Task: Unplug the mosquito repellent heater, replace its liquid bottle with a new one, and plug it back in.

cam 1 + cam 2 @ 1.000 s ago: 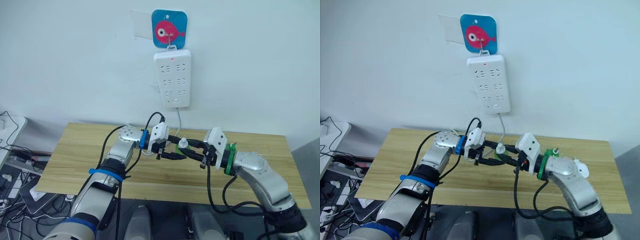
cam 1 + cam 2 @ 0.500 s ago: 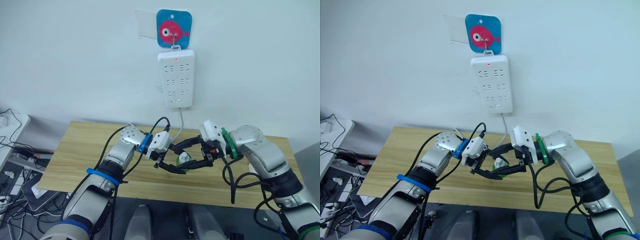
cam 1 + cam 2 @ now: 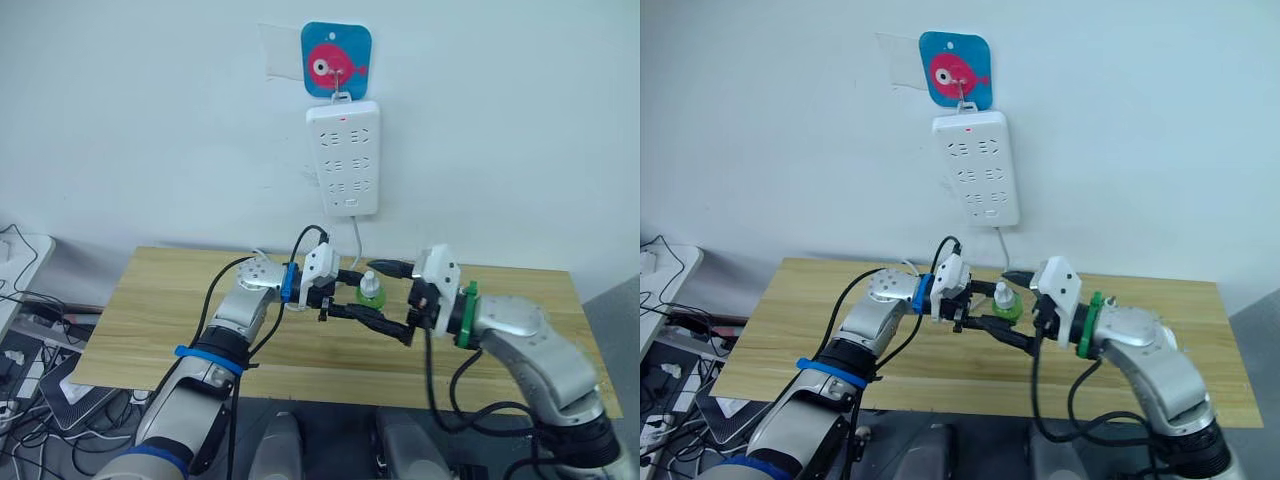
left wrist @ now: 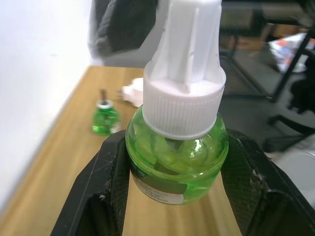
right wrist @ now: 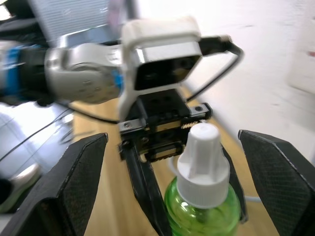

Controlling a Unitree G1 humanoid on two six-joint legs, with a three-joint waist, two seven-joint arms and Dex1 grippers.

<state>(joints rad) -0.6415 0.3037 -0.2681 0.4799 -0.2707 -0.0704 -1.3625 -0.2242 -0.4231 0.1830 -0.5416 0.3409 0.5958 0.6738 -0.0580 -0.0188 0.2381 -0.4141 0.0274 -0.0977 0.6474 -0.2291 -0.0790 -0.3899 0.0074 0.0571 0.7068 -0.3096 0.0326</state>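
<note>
R gripper (image 5: 172,196) now wide off bottle (image 4: 176,162)

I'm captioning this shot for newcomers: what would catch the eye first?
Above the middle of the wooden table, the left gripper clamps a green bottle with a white cap, and the right gripper is spread wide on either side of it. A white power strip hangs on the wall behind, under a blue fish hook.

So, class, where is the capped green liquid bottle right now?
In the head views, the capped green bottle is mid-table, clamped in the left end effector, with the right end effector open around it.
</note>
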